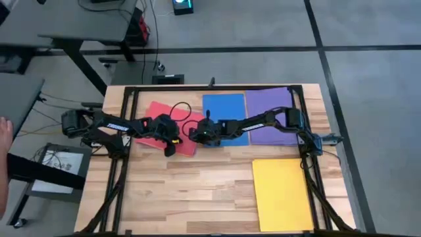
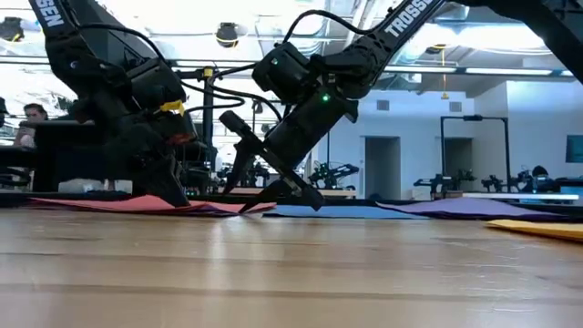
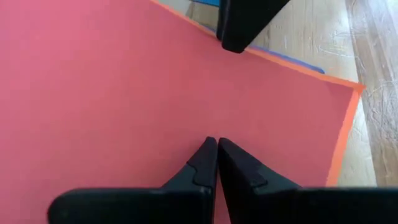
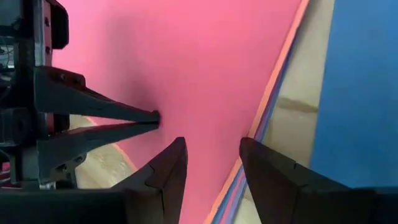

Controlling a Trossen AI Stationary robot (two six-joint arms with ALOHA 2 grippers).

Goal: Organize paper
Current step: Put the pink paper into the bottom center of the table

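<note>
Pink-red sheet under both hands.
Your left hand (image 3: 216,144), fingers pressed together, tips on the pink-red sheet (image 1: 152,125); your right hand (image 4: 211,152) hangs open above that sheet's edge, beside the blue sheet (image 1: 225,108).

A pale wooden table (image 1: 197,184) fills the middle of the high view, with a black frame (image 1: 125,191) running along its sides. Across its upper part lie a pink-red sheet (image 1: 154,118) at left, a blue sheet (image 1: 223,108) at centre and a purple sheet (image 1: 270,105) at right, while a yellow sheet (image 1: 281,194) lies at lower right
</note>
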